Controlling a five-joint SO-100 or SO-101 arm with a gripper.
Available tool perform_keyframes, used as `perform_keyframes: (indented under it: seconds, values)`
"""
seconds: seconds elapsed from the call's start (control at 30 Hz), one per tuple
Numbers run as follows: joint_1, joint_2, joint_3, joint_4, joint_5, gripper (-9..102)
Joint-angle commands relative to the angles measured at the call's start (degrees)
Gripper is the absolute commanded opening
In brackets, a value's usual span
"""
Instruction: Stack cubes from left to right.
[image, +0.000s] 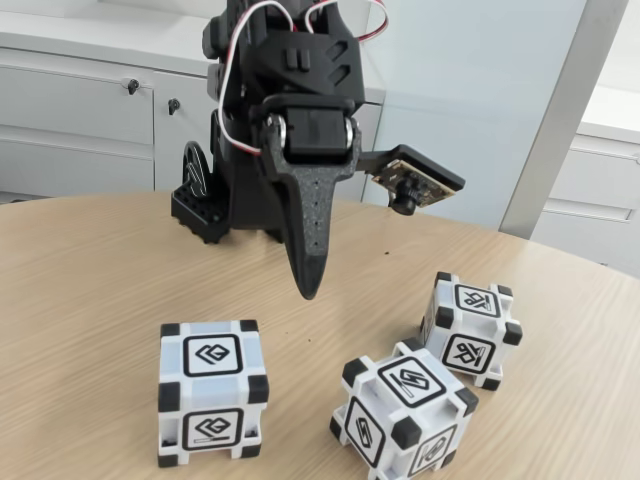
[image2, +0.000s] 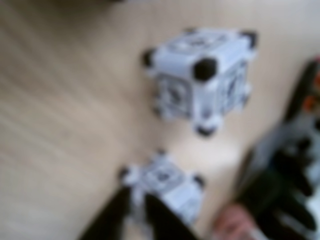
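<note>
Gripper (image: 308, 285): we see it hanging above the table (image: 90, 280), fingers pressed together, holding nothing.
Cubes: left cube (image: 212, 392), middle cube (image: 402, 412), right cube (image: 470, 328), all unstacked.

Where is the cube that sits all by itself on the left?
In the fixed view, the left cube stands on the wooden table near the front edge, left of the middle cube and below-left of the robot's hand.
</note>
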Motion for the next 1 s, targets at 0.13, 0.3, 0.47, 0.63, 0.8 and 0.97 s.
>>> perform_keyframes:
  seconds: [0.13,0.3,0.47,0.63,0.8,0.97]
  values:
    - [0.53,0.35,-0.44,0.09,0.18,0]
    - [0.53,0.35,-0.44,0.09,0.18,0]
    - [0.53,0.35,-0.44,0.09,0.18,0]
    - [0.53,0.35,-0.44,0.09,0.26,0]
    - [0.53,0.35,-0.44,0.09,0.26,0]
    - [0.62,0.35,-0.44,0.00,2.20,0]
